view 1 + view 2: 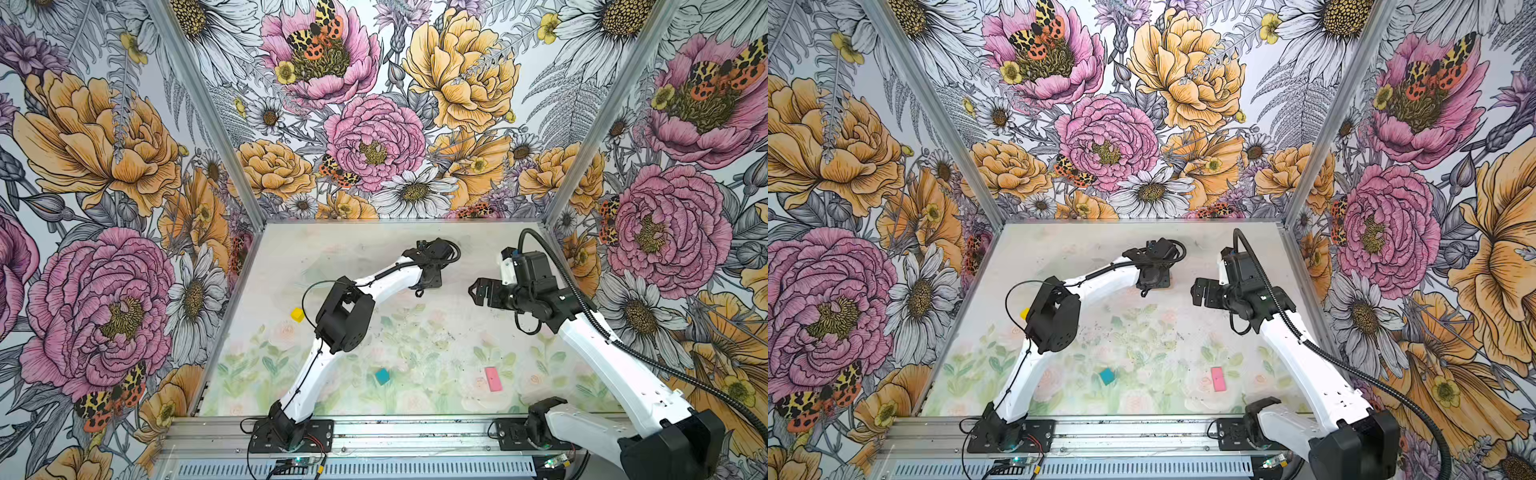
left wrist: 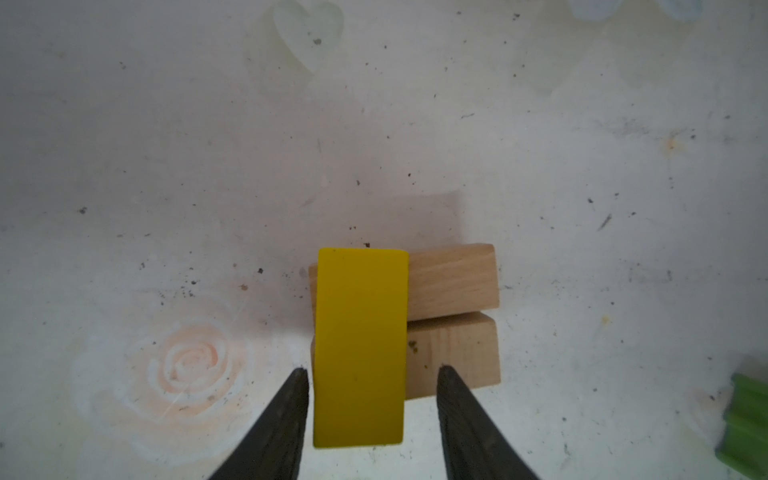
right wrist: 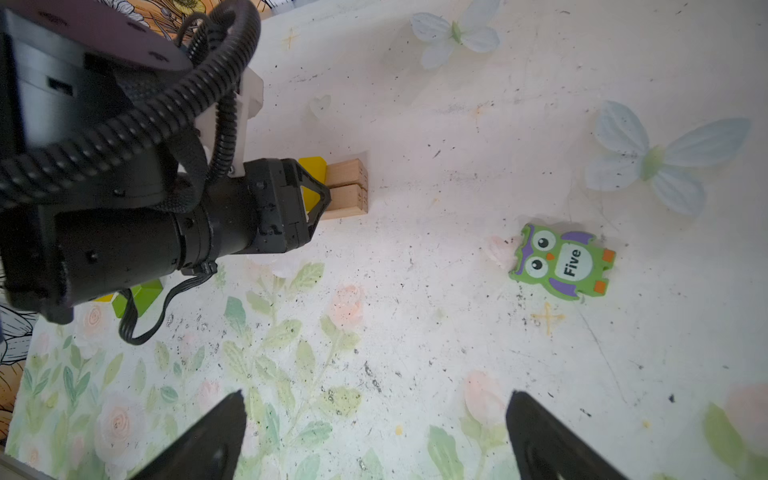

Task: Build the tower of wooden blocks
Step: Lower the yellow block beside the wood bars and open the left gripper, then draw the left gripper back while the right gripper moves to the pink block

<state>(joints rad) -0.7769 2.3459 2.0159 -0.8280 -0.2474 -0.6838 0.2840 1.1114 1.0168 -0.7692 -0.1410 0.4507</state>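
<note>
**A:** Left wrist view: left gripper jaws are parted and straddle the yellow bar, with a gap on each side, so no grip. The bar lies crosswise on two tan planks set side by side on the counter.

**B:** So the tower has its second layer placed. Is it square?

**A:** The bar's near end seems to overhang the planks. That could be perspective; I can't tell from this angle.

**B:** Right wrist view?

**A:** Right gripper is wide open and empty, well apart from the tower. The lime green block is half hidden on the far side of the left gripper. The owl figure lies off to the side and isn't ours.

**B:** Top views?

**A:** In both, the left wrist hides the tower. Loose pieces: the yellow cube near the counter's left side, and the teal cube and pink slab toward the front edge.

**B:** Next?

**A:** My read: lift the left gripper straight up without brushing the bar, then fetch the next piece. The pink slab lies on the right gripper's side and the teal cube nearer the left.
</note>
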